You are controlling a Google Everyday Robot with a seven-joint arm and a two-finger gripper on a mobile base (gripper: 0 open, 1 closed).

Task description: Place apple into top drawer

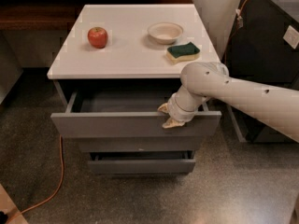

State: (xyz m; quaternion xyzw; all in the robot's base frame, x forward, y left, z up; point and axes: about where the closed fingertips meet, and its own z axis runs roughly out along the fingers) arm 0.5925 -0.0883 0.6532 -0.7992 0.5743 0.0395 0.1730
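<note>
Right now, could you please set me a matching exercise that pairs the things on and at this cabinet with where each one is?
Things:
1. small round red apple
2. shallow beige bowl
3. green-and-yellow sponge
4. cream gripper

Places:
A. at the front edge of the open grey top drawer
B. white cabinet top, left side of the view
C. cabinet top, right side, towards the front
D. cabinet top, farther back than the sponge

Pairs: 1-B, 2-D, 3-C, 4-A
</note>
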